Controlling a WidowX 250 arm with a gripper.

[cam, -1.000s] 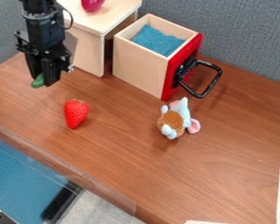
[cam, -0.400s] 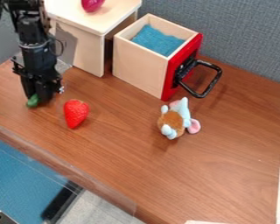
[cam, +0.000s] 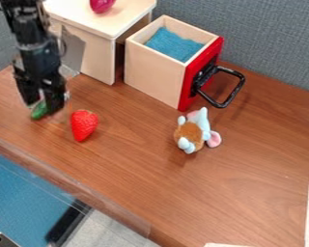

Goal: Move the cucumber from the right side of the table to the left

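Observation:
At the left side of the table, the black gripper (cam: 43, 105) hangs low over the wood, its fingers spread apart. The green cucumber (cam: 38, 112) lies at the tabletop between and just in front of the fingers, its upper part partly hidden by them. A red strawberry (cam: 84, 125) is a short way to the right of both.
A wooden box (cam: 152, 72) with a red front, black handle and blue lining stands at the back centre. Left of it is a pale wooden stand (cam: 96, 55) with a magenta object (cam: 102, 5) on top. A plush toy (cam: 195, 131) sits mid-table.
Over the last second the gripper came down and slightly forward with the cucumber. Since the latest earlier frame its fingers have parted around the cucumber. The strawberry, toy and box stayed put.

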